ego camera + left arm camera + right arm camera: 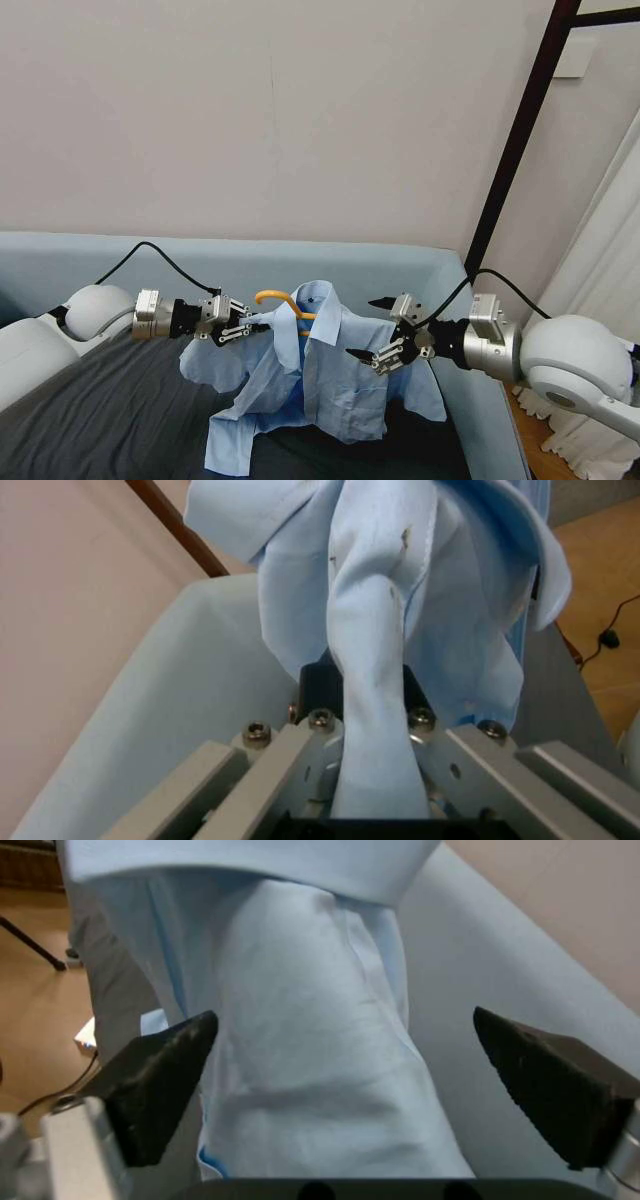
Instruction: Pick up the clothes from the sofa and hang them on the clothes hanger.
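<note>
Pale blue button-up shirt hangs between the two arms above the grey-blue sofa. Its collar and shoulders are raised in front of the sofa's back edge, while its hem and one sleeve lie crumpled on the dark grey seat cover. A yellow-orange plastic hanger sits inside the collar, its hook poking out on the left side.

The left gripper is at the shirt's left shoulder, and the left wrist view shows its fingers clenched on a bunched fold of the fabric. The right gripper is at the other shoulder. Its dark fingers are spread wide with the fabric lying between them, and they do not appear to press on it.

By my reading the pick-up is partly done: the shirt is on its hanger and half lifted, held on one side only. What seems left is a grasp on the right side, lifting the hem clear of the seat, and carrying the hanger to the dark brown rack post standing beyond the sofa's right end. A dark bar can be made out running off the post at the top right.
</note>
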Motion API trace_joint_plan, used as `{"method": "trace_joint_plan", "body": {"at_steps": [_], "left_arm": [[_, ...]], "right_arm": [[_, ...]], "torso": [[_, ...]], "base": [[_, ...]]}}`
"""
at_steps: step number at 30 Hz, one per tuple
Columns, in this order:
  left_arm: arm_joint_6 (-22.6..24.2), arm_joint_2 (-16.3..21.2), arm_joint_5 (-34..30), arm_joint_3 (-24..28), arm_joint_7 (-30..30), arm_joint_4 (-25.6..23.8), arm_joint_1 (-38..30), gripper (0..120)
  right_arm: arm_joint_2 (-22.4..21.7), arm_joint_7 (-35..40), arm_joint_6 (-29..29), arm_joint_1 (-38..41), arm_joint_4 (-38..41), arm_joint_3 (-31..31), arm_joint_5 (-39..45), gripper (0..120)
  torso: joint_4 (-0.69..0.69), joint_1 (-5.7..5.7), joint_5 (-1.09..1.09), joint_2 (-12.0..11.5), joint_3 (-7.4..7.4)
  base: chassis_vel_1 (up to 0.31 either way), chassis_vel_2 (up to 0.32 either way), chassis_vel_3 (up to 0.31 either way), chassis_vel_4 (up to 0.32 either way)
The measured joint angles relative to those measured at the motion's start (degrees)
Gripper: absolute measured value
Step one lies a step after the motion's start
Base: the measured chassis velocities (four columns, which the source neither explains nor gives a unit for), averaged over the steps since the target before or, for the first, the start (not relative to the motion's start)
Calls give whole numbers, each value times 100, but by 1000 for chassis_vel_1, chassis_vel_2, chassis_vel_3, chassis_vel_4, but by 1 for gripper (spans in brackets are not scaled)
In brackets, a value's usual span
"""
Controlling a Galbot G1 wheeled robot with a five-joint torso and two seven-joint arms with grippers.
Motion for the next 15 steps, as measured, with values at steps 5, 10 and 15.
{"method": "trace_joint_plan", "body": {"at_steps": [5,10,15], "left_arm": [[-45,79,46,-69,9,-88,135,2],[-62,102,93,-74,8,-123,152,2],[-63,95,104,-75,-14,-133,152,2]], "right_arm": [[116,-4,-157,94,-69,-82,109,76],[132,-54,-226,111,-24,-138,181,59],[108,-65,-228,91,49,-160,196,41]], "torso": [[0,0,0,0,0],[-1,0,0,0,0],[-1,0,0,0,0]], "base": [[0,0,0,0],[0,0,0,0],[0,0,0,0]]}}
